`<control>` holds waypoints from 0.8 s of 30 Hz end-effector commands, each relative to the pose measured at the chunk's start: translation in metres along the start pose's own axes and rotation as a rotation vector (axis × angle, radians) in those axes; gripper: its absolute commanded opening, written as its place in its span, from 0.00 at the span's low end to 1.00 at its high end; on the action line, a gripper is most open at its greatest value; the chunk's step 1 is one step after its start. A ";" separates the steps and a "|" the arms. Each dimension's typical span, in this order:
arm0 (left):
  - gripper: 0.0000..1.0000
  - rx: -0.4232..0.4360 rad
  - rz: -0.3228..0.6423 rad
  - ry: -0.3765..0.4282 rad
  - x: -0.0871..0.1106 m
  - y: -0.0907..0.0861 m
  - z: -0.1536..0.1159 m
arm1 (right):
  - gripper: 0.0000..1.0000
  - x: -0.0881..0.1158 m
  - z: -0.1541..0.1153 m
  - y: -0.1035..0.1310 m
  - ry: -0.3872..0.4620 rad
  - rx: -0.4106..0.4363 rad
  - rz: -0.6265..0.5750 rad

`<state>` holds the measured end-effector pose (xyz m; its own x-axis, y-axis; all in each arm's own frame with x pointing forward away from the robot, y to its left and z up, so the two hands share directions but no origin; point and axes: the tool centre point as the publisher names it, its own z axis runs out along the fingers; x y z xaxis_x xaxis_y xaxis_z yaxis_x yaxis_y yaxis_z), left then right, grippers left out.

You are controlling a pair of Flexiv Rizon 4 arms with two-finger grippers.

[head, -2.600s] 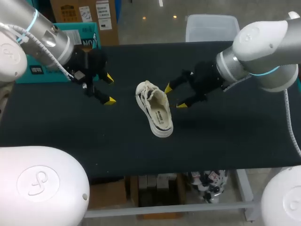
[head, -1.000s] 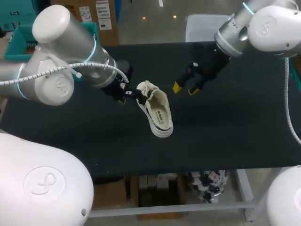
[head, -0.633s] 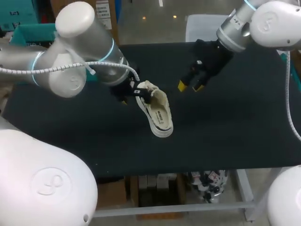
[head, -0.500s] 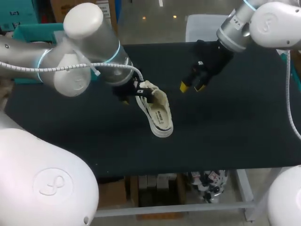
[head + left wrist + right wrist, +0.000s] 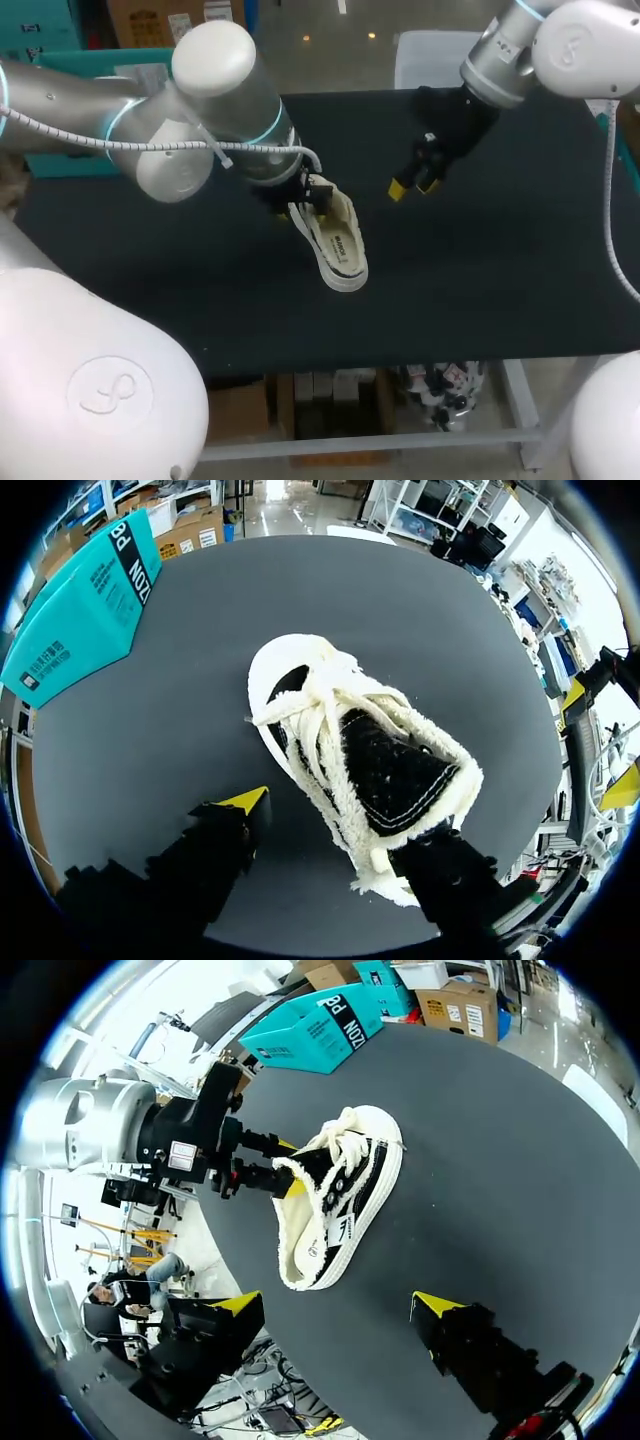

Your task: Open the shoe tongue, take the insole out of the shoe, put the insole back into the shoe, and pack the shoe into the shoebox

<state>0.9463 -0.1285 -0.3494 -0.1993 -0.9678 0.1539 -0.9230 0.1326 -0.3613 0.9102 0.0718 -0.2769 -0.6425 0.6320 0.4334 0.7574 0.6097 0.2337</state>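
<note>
**Supervisor:** Where is the item under task?

**Inspector:** The fleece-lined shoe (image 5: 338,240) sits mid-tabletop (image 5: 500,290), at the same spot and angle as seconds ago. The teal shoebox (image 5: 80,605) stands off to the left rear, well apart from it.

**Supervisor:** What has changed?

**Inspector:** Both arms have moved. The left claw (image 5: 340,830), formerly parked well left of the shoe, has swung in and now straddles it at the fleece collar. Its fingers are apart. One yellow tip (image 5: 247,800) stands just beside the shoe's side without touching. The other finger lies against the fleece rim with its tip hidden, so there is no clamp. The right claw (image 5: 411,187), earlier just beside the shoe, has drawn back toward the far right. It hovers above the tabletop, fingers spread, with nothing between them.

**Supervisor:** What does that mean for the task?

**Inspector:** In my judgement, step one is only beginning. The laces (image 5: 310,695) lie crossed over the tongue area and nothing there looks lifted. No insole is out. The left claw appears placed to steady or pinch the collar, leaving the right free for the tongue. One risk is noted: a one-sided push could skid the shoe.
</note>
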 end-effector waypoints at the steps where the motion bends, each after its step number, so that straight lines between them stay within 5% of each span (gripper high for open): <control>1: 0.00 0.007 0.007 0.000 0.002 0.000 0.000 | 1.00 -0.001 -0.001 0.002 0.002 0.007 0.000; 12: 0.00 0.006 0.018 0.056 0.008 0.002 -0.003 | 1.00 -0.001 -0.001 0.002 0.002 0.007 0.000; 24: 0.00 -0.007 0.181 0.116 0.007 -0.010 -0.035 | 1.00 0.004 -0.011 0.002 -0.047 0.034 -0.102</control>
<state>0.9443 -0.1387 -0.3289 -0.3830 -0.9054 0.1832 -0.8711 0.2881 -0.3977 0.9129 0.0690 -0.2734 -0.7125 0.5919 0.3768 0.6931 0.6772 0.2470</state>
